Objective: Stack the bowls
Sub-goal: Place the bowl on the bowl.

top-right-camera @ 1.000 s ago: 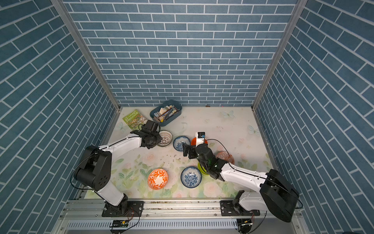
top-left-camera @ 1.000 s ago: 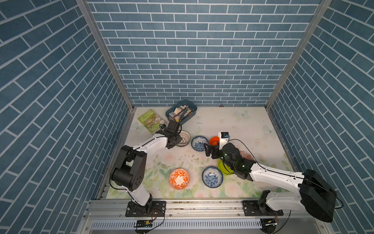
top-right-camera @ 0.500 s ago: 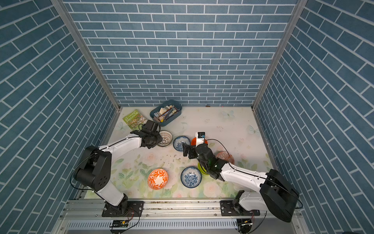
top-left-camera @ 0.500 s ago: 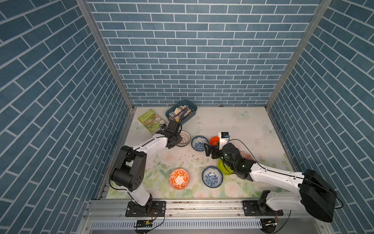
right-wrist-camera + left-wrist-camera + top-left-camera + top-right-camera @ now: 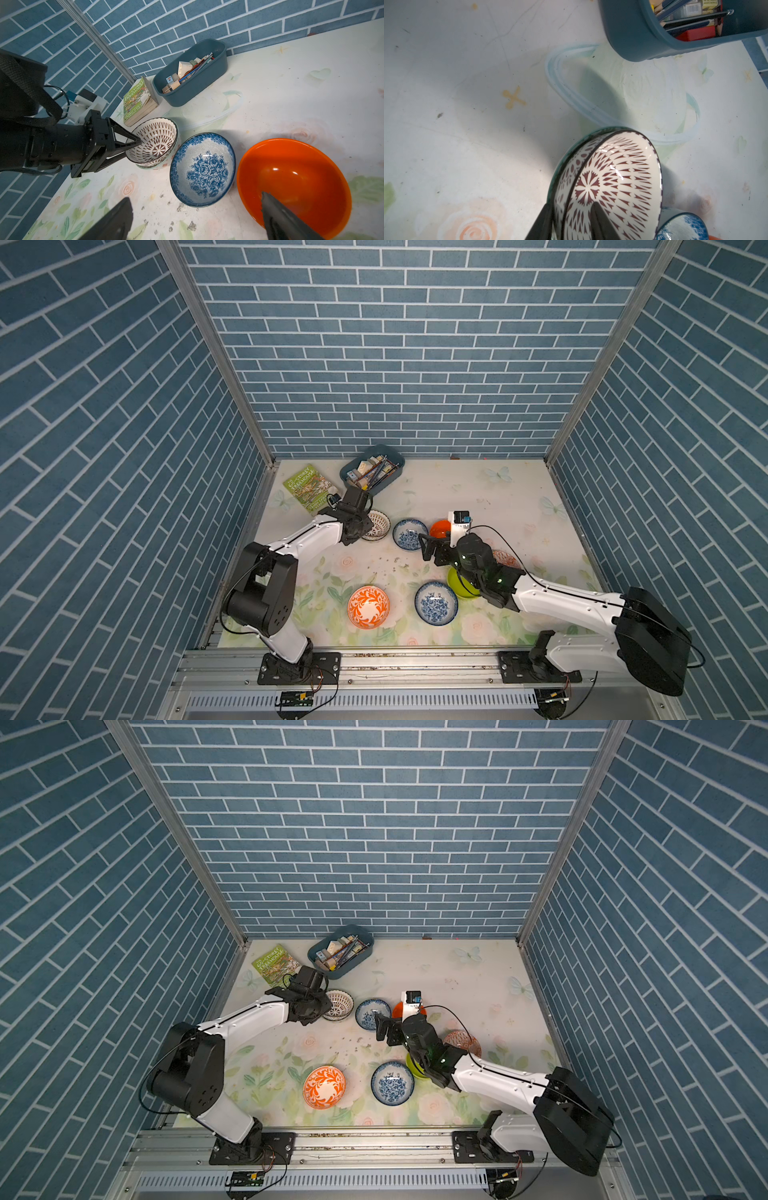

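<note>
Lattice bowl nests in grey-green bowl; tray at its 12 o'clock, book at 10. Left hand straddles their rims, grip unclear; right hand gapes wide at orange bowl's 7 o'clock. Scene unchanged from before

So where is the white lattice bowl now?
The lattice bowl sits nested in a grey-green bowl, rear left in both top views, between the book and a blue floral bowl.
</note>
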`<state>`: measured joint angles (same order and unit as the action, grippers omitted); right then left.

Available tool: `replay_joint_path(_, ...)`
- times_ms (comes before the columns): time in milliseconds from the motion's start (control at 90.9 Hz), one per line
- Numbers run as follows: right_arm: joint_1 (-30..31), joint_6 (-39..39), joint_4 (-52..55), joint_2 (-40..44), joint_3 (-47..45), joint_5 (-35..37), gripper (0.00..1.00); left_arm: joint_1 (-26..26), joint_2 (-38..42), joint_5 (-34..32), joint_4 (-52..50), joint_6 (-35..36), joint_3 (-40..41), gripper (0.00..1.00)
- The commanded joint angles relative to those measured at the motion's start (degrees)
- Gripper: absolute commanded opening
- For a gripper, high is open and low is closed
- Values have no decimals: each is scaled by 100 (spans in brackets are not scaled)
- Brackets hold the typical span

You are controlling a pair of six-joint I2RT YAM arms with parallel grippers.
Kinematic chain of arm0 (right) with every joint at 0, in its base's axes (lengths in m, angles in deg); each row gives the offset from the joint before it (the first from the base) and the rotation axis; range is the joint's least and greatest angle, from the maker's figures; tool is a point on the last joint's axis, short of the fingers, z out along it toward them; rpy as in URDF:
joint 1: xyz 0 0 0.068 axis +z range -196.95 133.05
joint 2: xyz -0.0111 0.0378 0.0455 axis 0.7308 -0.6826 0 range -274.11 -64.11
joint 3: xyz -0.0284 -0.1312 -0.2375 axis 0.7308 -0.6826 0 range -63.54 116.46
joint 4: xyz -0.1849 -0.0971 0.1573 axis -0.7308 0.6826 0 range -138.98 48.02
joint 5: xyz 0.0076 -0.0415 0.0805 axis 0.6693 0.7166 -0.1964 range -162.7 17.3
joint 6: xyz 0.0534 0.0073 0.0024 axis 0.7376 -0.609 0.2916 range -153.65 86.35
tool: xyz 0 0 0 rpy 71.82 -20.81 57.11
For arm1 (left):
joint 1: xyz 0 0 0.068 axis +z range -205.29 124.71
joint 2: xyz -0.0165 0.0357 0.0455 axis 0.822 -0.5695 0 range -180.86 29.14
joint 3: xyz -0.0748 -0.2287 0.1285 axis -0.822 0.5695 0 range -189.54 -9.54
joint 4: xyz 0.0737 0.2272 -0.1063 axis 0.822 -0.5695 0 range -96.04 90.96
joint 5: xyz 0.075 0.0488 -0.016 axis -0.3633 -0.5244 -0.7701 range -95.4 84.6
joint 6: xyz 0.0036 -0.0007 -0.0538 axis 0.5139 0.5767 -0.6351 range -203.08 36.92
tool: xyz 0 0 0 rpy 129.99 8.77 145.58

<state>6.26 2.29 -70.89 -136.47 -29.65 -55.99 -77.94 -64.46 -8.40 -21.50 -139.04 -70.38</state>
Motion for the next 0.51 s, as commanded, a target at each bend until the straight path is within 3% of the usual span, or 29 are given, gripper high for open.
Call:
replay_joint_path(0, -19, -131, -77, 55, -31, 51, 98, -36, 159, -119, -200, 24, -74, 34)
replay_joint_path(495, -17, -118, -77, 64, -37, 60, 98, -31, 365, -279, -479, 133, -81, 31)
